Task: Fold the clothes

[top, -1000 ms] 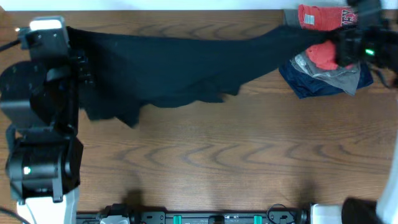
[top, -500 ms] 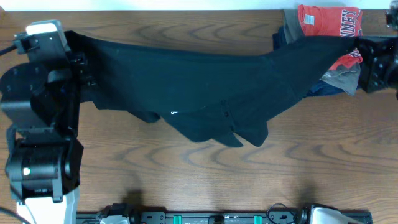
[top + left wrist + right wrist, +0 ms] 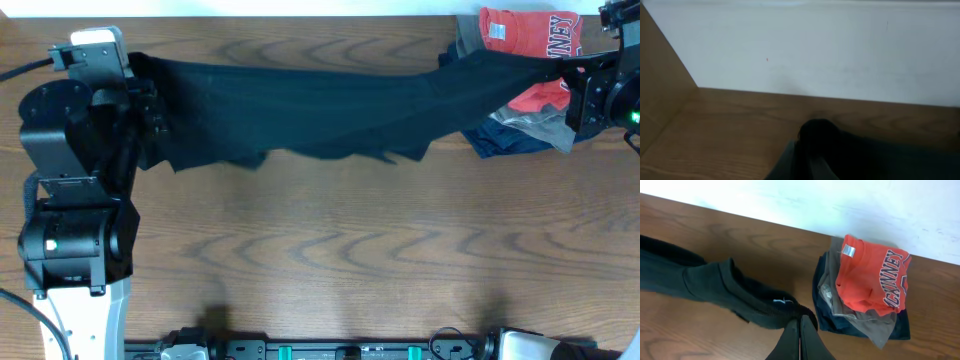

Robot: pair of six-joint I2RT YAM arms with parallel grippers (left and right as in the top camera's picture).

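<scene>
The black garment (image 3: 320, 105) hangs stretched across the back of the table between my two grippers, its lower edge drooping toward the wood. My left gripper (image 3: 143, 100) is shut on its left end; in the left wrist view the dark cloth (image 3: 865, 160) covers the bottom right and the fingertips show at the bottom centre. My right gripper (image 3: 572, 80) is shut on its right end. In the right wrist view the closed fingers (image 3: 800, 327) pinch the garment's ribbed hem (image 3: 730, 292), with a small white mark beside them.
A stack of folded clothes sits at the back right: a red shirt with white lettering (image 3: 525, 35) on grey and navy garments (image 3: 520, 130), also in the right wrist view (image 3: 870, 277). A white wall (image 3: 815, 45) runs along the table's back edge.
The garment has been pulled taut and lifted: its hanging middle rose from the table toward the back edge. My left gripper shifted slightly right; my right gripper held at the far right.
</scene>
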